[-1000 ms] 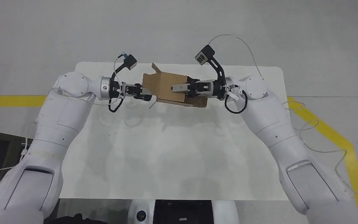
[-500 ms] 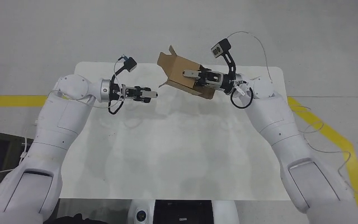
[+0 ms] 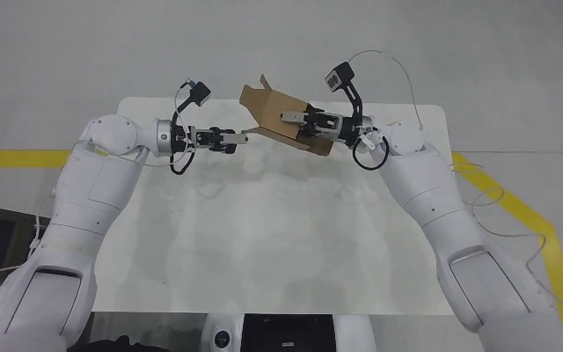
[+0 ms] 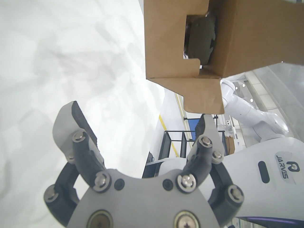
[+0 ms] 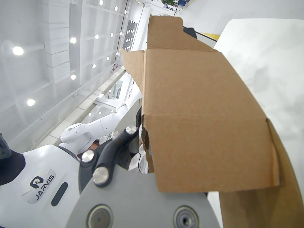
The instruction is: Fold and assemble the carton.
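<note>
Carton [image 3: 280,121]: we log it raised and tilted, wall pinched by right gripper [image 3: 296,117]. Left gripper [image 4: 140,112] (spread, having released) returned, flap [image 4: 204,96] just ahead of its fingertip [image 4: 204,123]; flap-folding likely next.

ITEM: table [image 3: 264,255] | TOP: white, rectangular, rounded corners, matte finish | SURFACE: faint grey creases and cloudy mottling, heaviest across the middle | STANDS ON: pale grey floor [image 3: 88,53] | ALONGSIDE: yellow floor stripe [image 3: 26,158] meeting the table's edge on either side
</note>
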{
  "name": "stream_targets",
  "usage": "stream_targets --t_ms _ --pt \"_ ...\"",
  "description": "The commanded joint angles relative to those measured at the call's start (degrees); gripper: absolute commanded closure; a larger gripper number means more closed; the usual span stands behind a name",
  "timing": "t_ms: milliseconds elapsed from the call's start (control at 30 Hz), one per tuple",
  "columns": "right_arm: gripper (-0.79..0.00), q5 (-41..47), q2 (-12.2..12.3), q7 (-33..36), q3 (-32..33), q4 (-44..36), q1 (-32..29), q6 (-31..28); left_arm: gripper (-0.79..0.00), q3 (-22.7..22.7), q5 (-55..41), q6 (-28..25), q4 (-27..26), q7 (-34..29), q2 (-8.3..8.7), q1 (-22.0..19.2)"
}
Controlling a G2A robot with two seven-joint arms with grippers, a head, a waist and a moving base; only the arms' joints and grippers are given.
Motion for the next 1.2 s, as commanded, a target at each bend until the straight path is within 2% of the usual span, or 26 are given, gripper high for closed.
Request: stream_targets --t_ms 0,433,1167 --pt "0.000 -0.1 -0.1 0.5 0.0 -0.1 0.0 0.1 -0.785 -0.4 -0.1 0.0 0.8 0.4 0.06 -0.3" --pt "0.000 0.3 -1.1 4.4 -1.1 -1.6 0.2 1.1 -0.785 0.5 -0.8 -0.9 0.5 -0.7 -0.32 -1.4" --pt "0.000 -0.3 -2.1 5.1 -1.2 -1.1 0.5 1.8 -0.785 1.4 -1.4 -2.0 -1.0 -2.6 -0.48 -1.5"
